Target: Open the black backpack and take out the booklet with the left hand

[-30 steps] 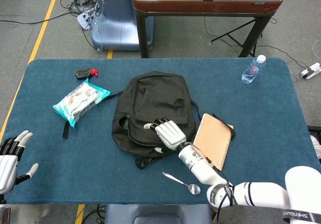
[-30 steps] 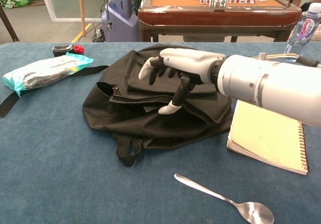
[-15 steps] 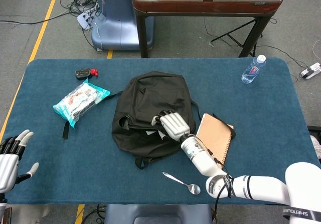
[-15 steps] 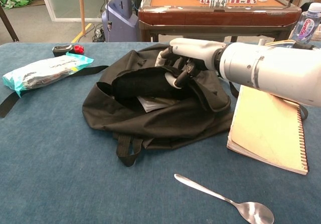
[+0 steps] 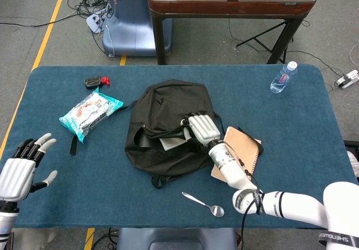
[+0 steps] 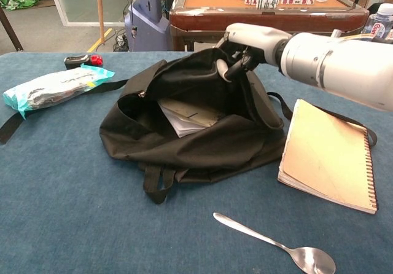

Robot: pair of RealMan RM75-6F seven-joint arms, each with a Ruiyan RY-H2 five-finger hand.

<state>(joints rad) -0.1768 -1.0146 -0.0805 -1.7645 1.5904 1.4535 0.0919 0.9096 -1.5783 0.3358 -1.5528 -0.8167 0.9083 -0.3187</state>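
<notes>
The black backpack (image 5: 168, 124) (image 6: 190, 139) lies mid-table with its mouth pulled wide. Inside shows a pale booklet (image 6: 184, 115) (image 5: 171, 143). My right hand (image 5: 203, 128) (image 6: 245, 43) grips the upper flap of the backpack and holds it lifted up and back. My left hand (image 5: 22, 169) hovers with fingers spread at the table's near left corner, far from the bag, holding nothing; the chest view does not show it.
A tan spiral notebook (image 6: 328, 157) (image 5: 241, 154) lies right of the bag, a spoon (image 6: 276, 246) (image 5: 203, 204) near the front edge. A teal packet (image 5: 88, 112) (image 6: 55, 85), a black-and-red small item (image 5: 95, 82) and a water bottle (image 5: 283, 77) sit further off on the blue table (image 5: 308, 126).
My right hand has pulled the backpack flap up and back, opening the bag and exposing the booklet. My left hand has risen slightly and moved in toward the table.
</notes>
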